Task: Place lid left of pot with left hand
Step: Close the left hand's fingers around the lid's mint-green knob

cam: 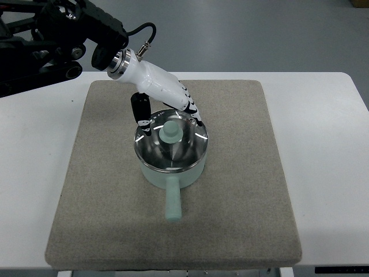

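A mint-green pot (173, 175) stands in the middle of the grey mat, its handle (173, 203) pointing toward the near edge. A shiny steel lid (187, 151) with a mint knob (171, 131) sits on the pot. My left hand (168, 117), white with black fingers, comes in from the upper left and hovers at the lid's far rim. Its thumb (140, 111) hangs at the left of the rim, and the other fingers (193, 111) reach over the right part. The fingers are spread and do not close on the knob. The right hand is out of view.
The grey mat (104, 190) lies on a white table (328, 144). Bare mat shows on both sides of the pot. The black left arm and its cable (147, 32) cross the upper left corner above the table.
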`<action>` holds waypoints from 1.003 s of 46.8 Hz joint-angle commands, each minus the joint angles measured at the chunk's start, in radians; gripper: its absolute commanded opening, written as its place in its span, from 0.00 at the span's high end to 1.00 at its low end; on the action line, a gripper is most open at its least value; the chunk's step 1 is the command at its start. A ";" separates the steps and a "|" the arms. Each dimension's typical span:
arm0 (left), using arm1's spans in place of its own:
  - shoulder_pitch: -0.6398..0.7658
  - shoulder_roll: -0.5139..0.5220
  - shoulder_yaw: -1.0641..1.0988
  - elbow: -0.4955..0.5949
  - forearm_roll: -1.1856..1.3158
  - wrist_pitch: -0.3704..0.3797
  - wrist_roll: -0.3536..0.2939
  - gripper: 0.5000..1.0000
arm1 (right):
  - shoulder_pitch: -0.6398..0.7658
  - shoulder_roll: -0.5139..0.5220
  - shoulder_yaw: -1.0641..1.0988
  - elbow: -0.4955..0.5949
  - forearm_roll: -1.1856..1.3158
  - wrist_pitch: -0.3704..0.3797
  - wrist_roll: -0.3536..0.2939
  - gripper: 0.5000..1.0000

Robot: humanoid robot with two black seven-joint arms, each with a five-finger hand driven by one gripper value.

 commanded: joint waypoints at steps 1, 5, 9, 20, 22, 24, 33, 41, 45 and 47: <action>0.004 -0.001 0.001 -0.001 0.002 0.000 0.000 0.11 | 0.001 0.000 -0.001 0.000 0.000 0.000 0.000 0.15; 0.004 -0.001 0.002 -0.001 0.003 -0.002 0.000 0.17 | 0.000 0.000 -0.001 0.000 0.000 0.000 0.000 0.15; 0.004 -0.003 0.002 -0.001 0.005 -0.003 0.001 0.26 | 0.000 0.000 0.000 0.000 0.000 0.000 0.000 0.15; 0.001 -0.003 -0.010 0.002 0.008 0.002 0.002 0.36 | 0.001 0.000 -0.001 0.000 0.001 0.000 0.000 0.15; 0.003 -0.003 -0.013 0.002 0.008 0.008 0.002 0.38 | 0.000 0.000 0.000 0.000 0.000 0.000 0.000 0.15; 0.001 -0.003 -0.015 0.002 0.008 0.011 0.002 0.40 | 0.000 0.000 -0.001 0.000 0.000 0.000 0.000 0.15; 0.004 -0.003 -0.012 0.002 0.009 0.012 0.000 0.41 | 0.000 0.000 0.000 0.000 0.000 0.000 0.001 0.15; 0.011 -0.003 -0.010 -0.003 0.011 0.009 0.000 0.40 | 0.000 0.000 0.000 0.000 0.001 0.000 0.000 0.15; 0.012 -0.003 -0.012 -0.001 0.011 0.014 0.002 0.41 | 0.000 0.000 0.000 0.000 0.000 0.000 0.000 0.15; 0.012 -0.003 -0.012 0.001 0.011 0.015 0.002 0.42 | 0.000 0.000 0.000 0.000 0.000 0.000 0.000 0.15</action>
